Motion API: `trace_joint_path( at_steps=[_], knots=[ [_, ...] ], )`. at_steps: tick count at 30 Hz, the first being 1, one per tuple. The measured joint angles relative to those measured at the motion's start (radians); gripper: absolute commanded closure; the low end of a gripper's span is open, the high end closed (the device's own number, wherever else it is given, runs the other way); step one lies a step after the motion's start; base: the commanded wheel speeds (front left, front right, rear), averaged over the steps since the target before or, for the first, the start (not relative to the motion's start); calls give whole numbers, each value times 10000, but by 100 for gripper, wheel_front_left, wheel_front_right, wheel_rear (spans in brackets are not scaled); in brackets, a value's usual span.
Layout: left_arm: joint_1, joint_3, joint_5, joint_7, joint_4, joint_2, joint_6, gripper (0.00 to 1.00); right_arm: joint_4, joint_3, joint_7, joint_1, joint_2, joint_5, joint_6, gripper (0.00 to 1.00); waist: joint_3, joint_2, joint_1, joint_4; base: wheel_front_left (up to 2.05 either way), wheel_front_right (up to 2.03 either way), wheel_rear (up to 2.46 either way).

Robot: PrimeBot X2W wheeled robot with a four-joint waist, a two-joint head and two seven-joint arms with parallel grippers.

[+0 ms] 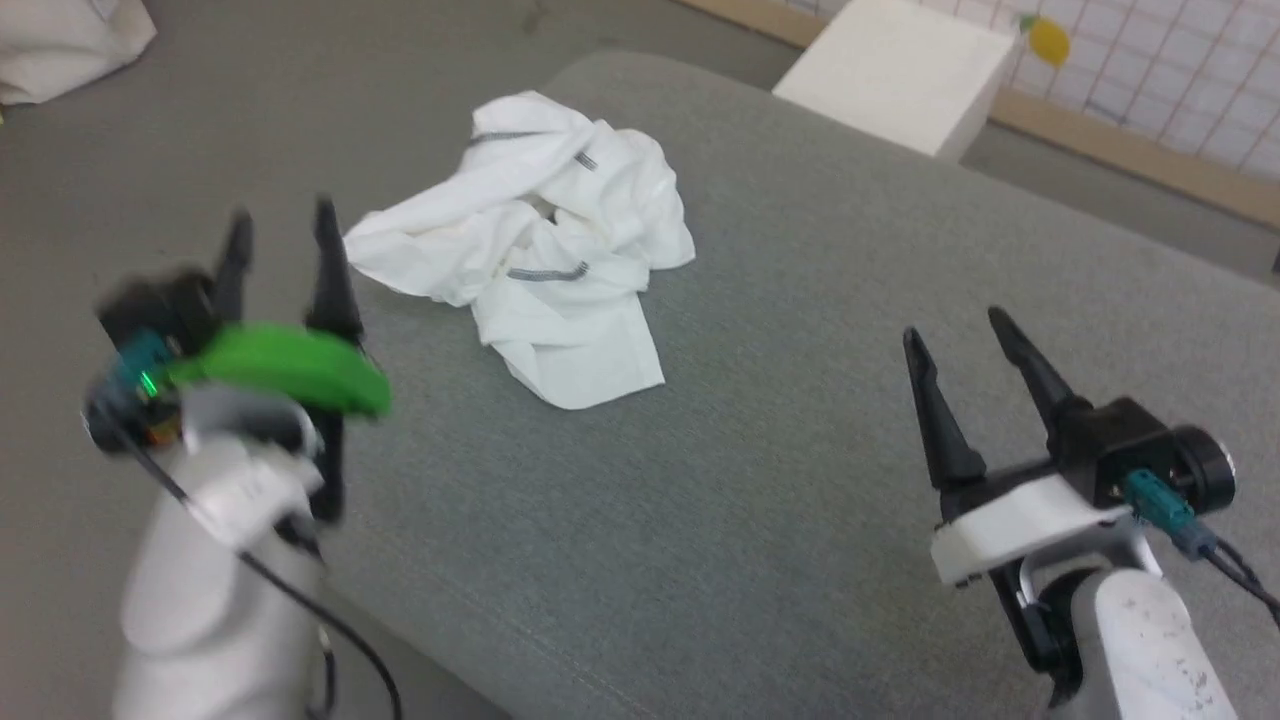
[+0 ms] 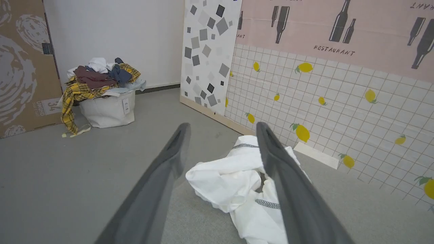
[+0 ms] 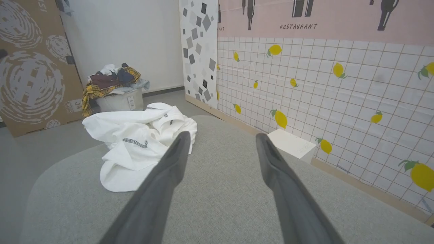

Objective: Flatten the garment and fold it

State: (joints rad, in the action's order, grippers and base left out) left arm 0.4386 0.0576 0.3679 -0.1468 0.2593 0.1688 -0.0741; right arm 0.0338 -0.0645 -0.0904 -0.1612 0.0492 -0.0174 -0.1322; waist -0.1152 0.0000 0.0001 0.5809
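Observation:
The white garment (image 1: pixel 540 240) lies crumpled in a heap on the grey padded table (image 1: pixel 760 440), its grey zigzag seams showing. My left gripper (image 1: pixel 282 228) hovers open at the table's left edge, just left of the heap, and looks blurred. In the left wrist view the garment (image 2: pixel 234 183) sits between and beyond the open left gripper (image 2: pixel 222 130). My right gripper (image 1: pixel 958 330) is open over bare table, well to the right of the heap. From the right wrist the garment (image 3: pixel 135 142) lies to the left of the open right gripper (image 3: pixel 220 137).
A white box (image 1: pixel 900 75) stands on the floor past the table's far edge, by a tiled wall with lemon prints. A white bin heaped with clothes (image 2: pixel 101 91) stands on the floor by a cardboard sheet. The table's near half is bare.

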Motion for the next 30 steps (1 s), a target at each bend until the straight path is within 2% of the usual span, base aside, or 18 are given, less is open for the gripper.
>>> trace_joint_path(
  at_steps=[8,13,21,23,24,27,28,30],
  knots=[
    [3615,-709,1009,2449,1271,1651,744,0,-585,-286,199,-1007,144,280,0,0,-1729,0,0,-922,0,0,0],
    [4713,-974,1854,4487,1820,2019,899,0,-629,-349,138,-1426,303,238,0,0,-2981,0,2,-1677,0,0,0],
    [5052,-1331,2460,6556,2428,2128,-40,0,-625,-571,-73,-1778,313,159,0,0,-4756,0,3,-2862,0,0,0],
    [4992,-1392,2608,7020,2533,2096,-399,0,-623,-598,-150,-1857,307,130,0,0,-5077,0,3,-3135,0,0,0],
    [4683,-1388,2780,7820,2642,2013,-959,0,-740,-665,-253,-2027,207,82,-6,0,-5483,0,1,-3535,0,0,0],
    [4477,-1432,2757,8374,2405,2236,-1482,0,-848,-702,-353,-2144,84,82,-8,0,-5798,1,-1,-3910,0,0,0],
    [4435,-1446,2757,8546,2301,2337,-1578,24,-855,-704,-391,-2177,54,82,-8,0,-5855,1,-1,-4005,0,0,0],
    [4317,-1448,2731,8893,2021,2600,-1724,100,-815,-713,-474,-2266,-10,69,-10,0,-5933,1,-1,-4206,0,0,0]
  ],
)
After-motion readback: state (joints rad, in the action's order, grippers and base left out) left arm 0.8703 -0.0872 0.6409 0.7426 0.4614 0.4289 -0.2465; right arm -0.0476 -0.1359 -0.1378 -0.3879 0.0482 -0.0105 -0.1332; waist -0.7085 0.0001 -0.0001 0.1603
